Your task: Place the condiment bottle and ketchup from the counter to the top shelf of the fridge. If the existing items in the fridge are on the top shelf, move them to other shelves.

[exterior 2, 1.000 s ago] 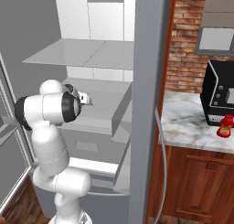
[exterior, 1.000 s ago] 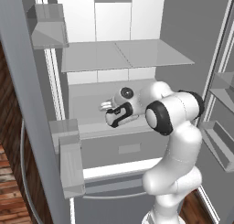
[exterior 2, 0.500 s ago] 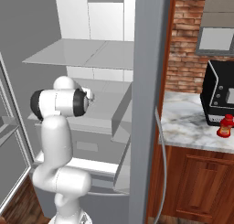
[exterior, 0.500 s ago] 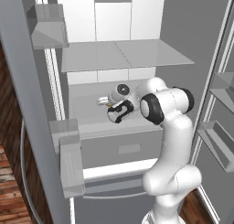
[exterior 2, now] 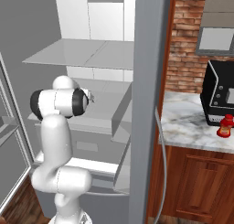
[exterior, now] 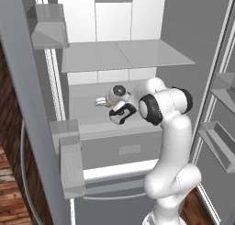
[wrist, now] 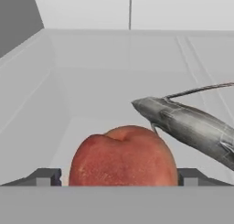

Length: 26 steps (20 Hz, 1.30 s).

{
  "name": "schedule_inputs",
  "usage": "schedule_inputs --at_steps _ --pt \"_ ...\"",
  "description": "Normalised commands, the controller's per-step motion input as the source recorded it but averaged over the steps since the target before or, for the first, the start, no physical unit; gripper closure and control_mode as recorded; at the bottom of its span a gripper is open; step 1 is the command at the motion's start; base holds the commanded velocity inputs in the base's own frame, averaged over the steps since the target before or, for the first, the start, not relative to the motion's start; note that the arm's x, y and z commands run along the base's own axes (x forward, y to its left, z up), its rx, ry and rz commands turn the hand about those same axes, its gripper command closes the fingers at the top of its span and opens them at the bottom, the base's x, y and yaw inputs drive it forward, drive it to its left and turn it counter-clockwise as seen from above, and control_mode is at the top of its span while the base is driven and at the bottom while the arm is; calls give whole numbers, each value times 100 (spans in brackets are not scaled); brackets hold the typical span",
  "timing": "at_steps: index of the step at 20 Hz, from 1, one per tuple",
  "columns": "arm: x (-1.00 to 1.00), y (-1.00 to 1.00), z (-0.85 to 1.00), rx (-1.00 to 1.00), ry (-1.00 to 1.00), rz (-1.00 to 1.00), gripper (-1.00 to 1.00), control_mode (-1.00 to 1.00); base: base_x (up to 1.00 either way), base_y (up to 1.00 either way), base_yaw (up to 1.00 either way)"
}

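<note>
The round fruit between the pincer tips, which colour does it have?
The fruit is red-orange with paler patches, best seen in the hand view.

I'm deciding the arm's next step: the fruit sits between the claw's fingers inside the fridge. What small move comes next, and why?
Probably draw the claw straight back. Its jaws stand wide either side of the fruit, which seems set down on a shelf under the top shelf; the ketchup waits on the counter.

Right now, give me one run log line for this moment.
gripper: open around fruit | fruit: on lower fridge shelf | ketchup: on counter
</note>
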Motion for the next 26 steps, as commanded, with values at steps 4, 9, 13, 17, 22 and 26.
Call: schedule_inputs --at_steps 4,9,13,17,22,26 --pt "-46 0 26 2 0 0 -100 -100 0 0 0" --pt "-71 -3 65 8 -3 0 -100 -100 0 0 0" --pt "-94 -10 97 11 -10 0 -100 -100 0 0 0" --pt "-100 -21 100 11 -17 0 -100 -100 0 0 0" --pt "-100 -31 100 12 -21 -2 -100 -100 0 0 0" --pt "-100 -7 100 3 -12 -5 -100 -100 0 0 0"
